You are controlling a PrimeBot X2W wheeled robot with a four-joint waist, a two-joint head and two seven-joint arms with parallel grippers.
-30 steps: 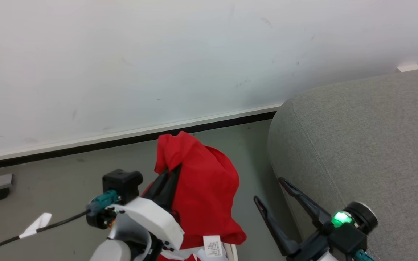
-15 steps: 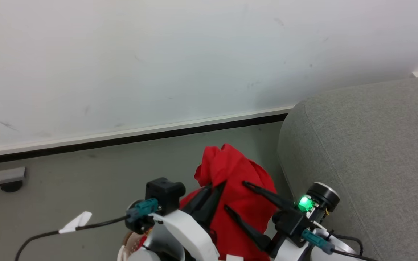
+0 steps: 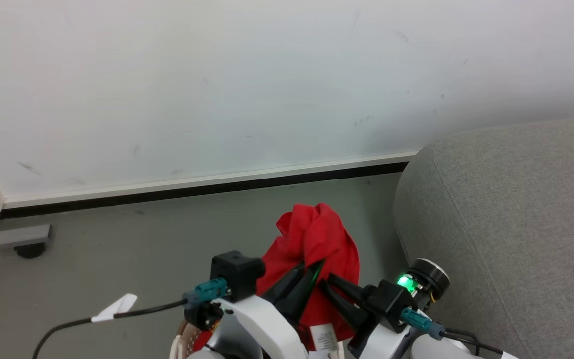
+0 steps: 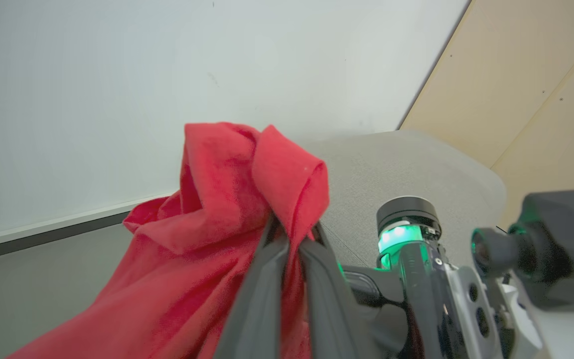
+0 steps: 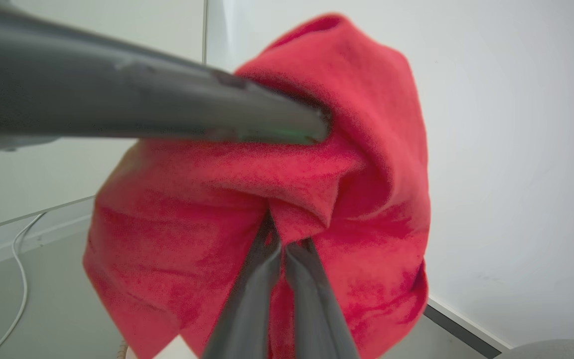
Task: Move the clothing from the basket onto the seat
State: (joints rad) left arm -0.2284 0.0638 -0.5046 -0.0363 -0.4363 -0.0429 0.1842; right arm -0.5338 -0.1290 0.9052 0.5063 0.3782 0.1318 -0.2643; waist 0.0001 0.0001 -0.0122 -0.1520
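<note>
**Two grippers hold red clothing up beside the seat**

The left gripper (image 3: 311,268) and the right gripper (image 3: 327,280) both clamp the red clothing (image 3: 317,234). It is a bunched garment raised over the grey floor (image 3: 117,249), just left of the seat (image 3: 506,224). A strip of floor shows between cloth and upholstery, so the two do not touch.

In the head view, the two pairs of dark fingers meet near the middle of the bundle. The left pair rises from the near centre and the right pair reaches in from the right, with a green light (image 3: 405,282) glowing on its wrist.

The left wrist view shows the left gripper's jaws pressed together on a fold. Fabric bulges above the tips and drapes down to the left. The right wrist view shows the right gripper's jaws likewise pinched on a fold, while a finger of the left gripper crosses above and buries its tip in the cloth.

A white tag (image 3: 324,338) hangs at the garment's near end. The cream, hole-dotted basket (image 3: 177,345) peeks in at the near edge, left of the tag, with a scrap of red beside it. A white wall (image 3: 217,75) with dark skirting (image 3: 217,185) closes the far side. A black cable (image 3: 68,325) crosses the near left.
</note>
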